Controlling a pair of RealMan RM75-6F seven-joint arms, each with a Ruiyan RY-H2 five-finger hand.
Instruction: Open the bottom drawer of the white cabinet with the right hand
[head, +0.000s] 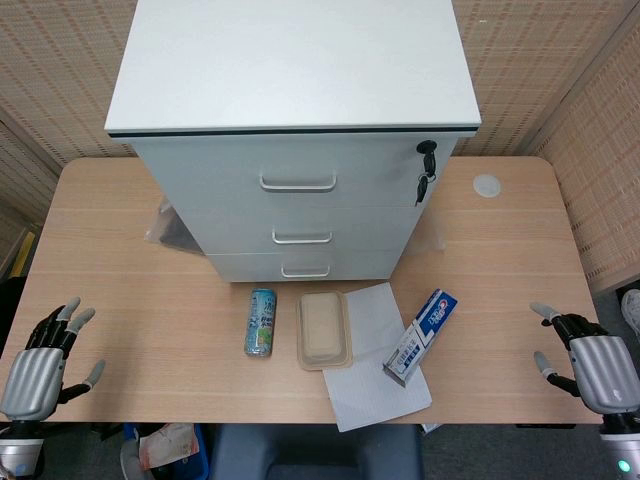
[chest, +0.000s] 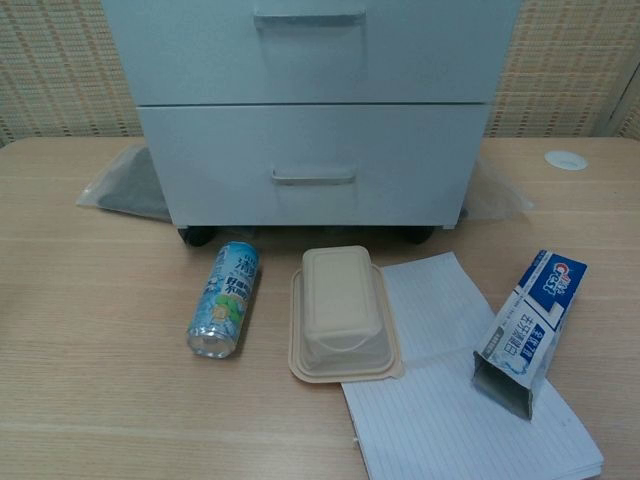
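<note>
The white cabinet (head: 300, 150) stands at the back middle of the table, all its drawers closed. Its bottom drawer (head: 305, 265) (chest: 310, 165) has a small silver handle (head: 305, 271) (chest: 313, 178). My right hand (head: 590, 360) hovers at the table's front right corner, fingers spread and empty, far from the cabinet. My left hand (head: 45, 360) hovers at the front left corner, also empty with its fingers apart. Neither hand shows in the chest view.
In front of the cabinet lie a can (head: 262, 322) on its side, a beige lidded box (head: 324, 328), a sheet of lined paper (head: 380, 360) and a toothpaste carton (head: 420, 337). A key (head: 426, 165) hangs from the cabinet's top right. A clear bag (head: 168, 228) lies left of the cabinet.
</note>
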